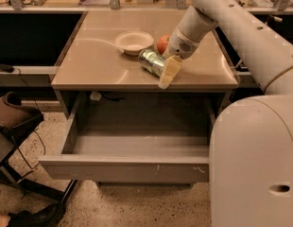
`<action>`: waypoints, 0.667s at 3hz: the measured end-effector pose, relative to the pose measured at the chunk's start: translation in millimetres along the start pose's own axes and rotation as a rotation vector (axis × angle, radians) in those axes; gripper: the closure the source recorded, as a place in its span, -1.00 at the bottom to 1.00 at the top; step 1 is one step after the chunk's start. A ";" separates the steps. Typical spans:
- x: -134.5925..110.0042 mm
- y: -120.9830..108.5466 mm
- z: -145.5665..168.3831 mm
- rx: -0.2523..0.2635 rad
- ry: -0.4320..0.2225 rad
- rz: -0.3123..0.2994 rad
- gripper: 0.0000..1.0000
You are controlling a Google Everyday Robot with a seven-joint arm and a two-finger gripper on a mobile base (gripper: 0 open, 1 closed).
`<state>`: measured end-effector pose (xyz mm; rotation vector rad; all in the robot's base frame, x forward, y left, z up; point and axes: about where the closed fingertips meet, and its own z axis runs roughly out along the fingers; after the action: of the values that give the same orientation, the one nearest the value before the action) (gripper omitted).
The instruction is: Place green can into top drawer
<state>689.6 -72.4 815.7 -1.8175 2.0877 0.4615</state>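
The green can (150,61) lies on its side near the front of the tan table top (90,65), just right of the middle. My gripper (165,74) reaches down from the upper right and sits right against the can's right end, low over the table. The can rests on the table surface. The top drawer (123,168) is pulled out below the table's front edge, and its grey front panel bears small white scratches.
A white bowl (133,41) and a red apple (162,44) sit just behind the can. My white arm (231,18) crosses the table's right side and my base (255,164) stands right of the drawer. A dark chair (14,122) stands at the left.
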 end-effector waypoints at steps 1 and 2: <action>0.0 0.0 0.0 0.000 0.000 0.000 -0.16; 0.0 0.0 0.0 0.000 0.000 0.000 0.31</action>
<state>689.6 -72.3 815.7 -1.8175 2.0876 0.4615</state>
